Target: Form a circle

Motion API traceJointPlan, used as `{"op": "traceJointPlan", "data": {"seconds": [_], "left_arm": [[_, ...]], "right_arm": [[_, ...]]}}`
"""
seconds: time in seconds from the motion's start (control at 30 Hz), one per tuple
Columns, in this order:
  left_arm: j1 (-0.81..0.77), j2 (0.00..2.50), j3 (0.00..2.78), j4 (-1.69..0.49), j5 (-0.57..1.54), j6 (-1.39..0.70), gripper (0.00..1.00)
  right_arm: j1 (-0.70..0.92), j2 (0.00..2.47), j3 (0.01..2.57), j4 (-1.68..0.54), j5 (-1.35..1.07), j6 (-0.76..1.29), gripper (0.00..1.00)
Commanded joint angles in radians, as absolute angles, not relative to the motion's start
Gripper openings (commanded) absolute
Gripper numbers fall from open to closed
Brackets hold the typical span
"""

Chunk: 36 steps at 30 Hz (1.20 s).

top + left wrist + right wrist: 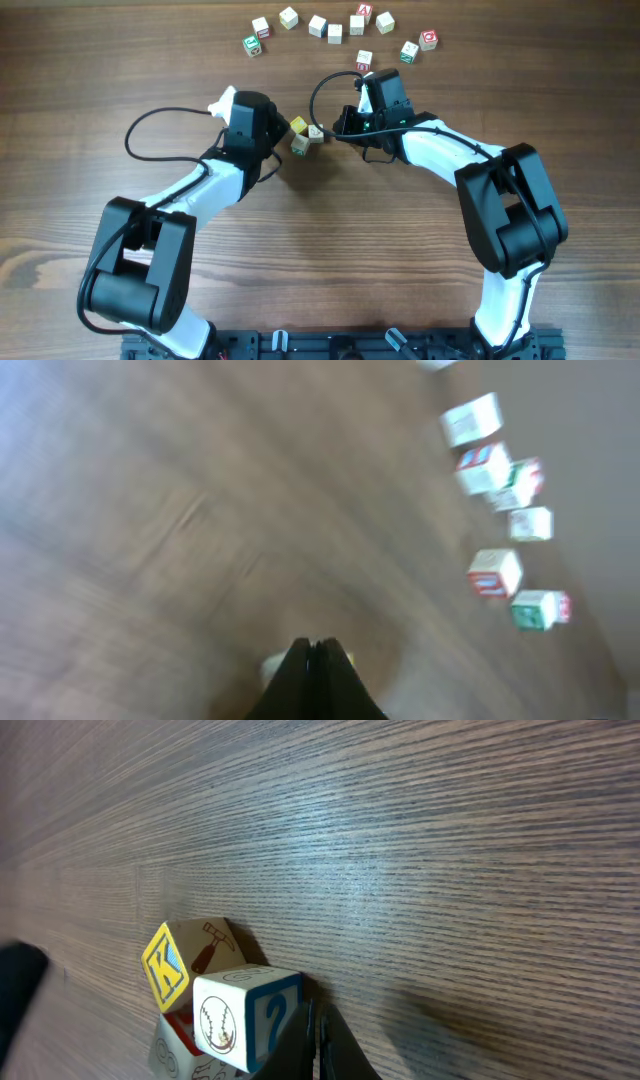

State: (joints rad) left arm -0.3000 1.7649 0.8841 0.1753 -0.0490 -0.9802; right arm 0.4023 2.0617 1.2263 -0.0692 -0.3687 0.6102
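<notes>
The circle stands as an open arc of small wooden letter cubes (pixel 335 32) at the far side of the table; several of them show at the right of the left wrist view (pixel 494 572). Nearer me sit three more cubes in a tight cluster: a yellow-faced K cube (pixel 298 126) (pixel 165 965), a pale cube with a blue number 2 (pixel 315 133) (pixel 245 1015) and a third (pixel 300 146) (pixel 175 1048). My left gripper (pixel 283 136) (pixel 315 647) is shut and empty, at the cluster's left side. My right gripper (pixel 335 127) (pixel 316 1025) is shut and empty, its tips against the number-2 cube's right side.
One cube (pixel 364 62) lies alone just inside the arc, beside the right arm's wrist. Both arms reach in from the near edge, their cables looping over the wooden table (pixel 320 250).
</notes>
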Motion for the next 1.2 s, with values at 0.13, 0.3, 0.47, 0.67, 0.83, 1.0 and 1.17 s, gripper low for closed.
{"op": "traceJointPlan", "data": {"seconds": [0.13, 0.3, 0.47, 0.67, 0.83, 1.0, 1.17], "left_arm": [[-0.253, 1.814, 0.889, 0.365, -0.07, -0.897, 0.04], [-0.242, 1.913, 0.915, 0.45, 0.012, -0.898, 0.04], [-0.233, 1.968, 0.963, 0.442, 0.086, -0.897, 0.04], [-0.226, 1.968, 0.963, 0.426, 0.144, -0.897, 0.04], [-0.226, 1.968, 0.963, 0.422, 0.192, -0.893, 0.04], [-0.226, 1.968, 0.963, 0.403, 0.19, -0.893, 0.04], [-0.224, 1.968, 0.963, 0.385, 0.185, -0.892, 0.04]], "right_arm": [[0.402, 2.046, 1.223, -0.064, -0.355, 0.595, 0.05], [0.402, 2.046, 1.223, -0.064, -0.356, 0.595, 0.05], [0.402, 2.046, 1.223, -0.064, -0.355, 0.595, 0.04], [0.402, 2.046, 1.223, -0.064, -0.364, 0.595, 0.05], [0.402, 2.046, 1.223, -0.063, -0.413, 0.582, 0.05], [0.404, 2.061, 1.223, -0.058, -0.404, 0.577, 0.05], [0.406, 2.073, 1.223, -0.045, -0.441, 0.577, 0.04]]}}
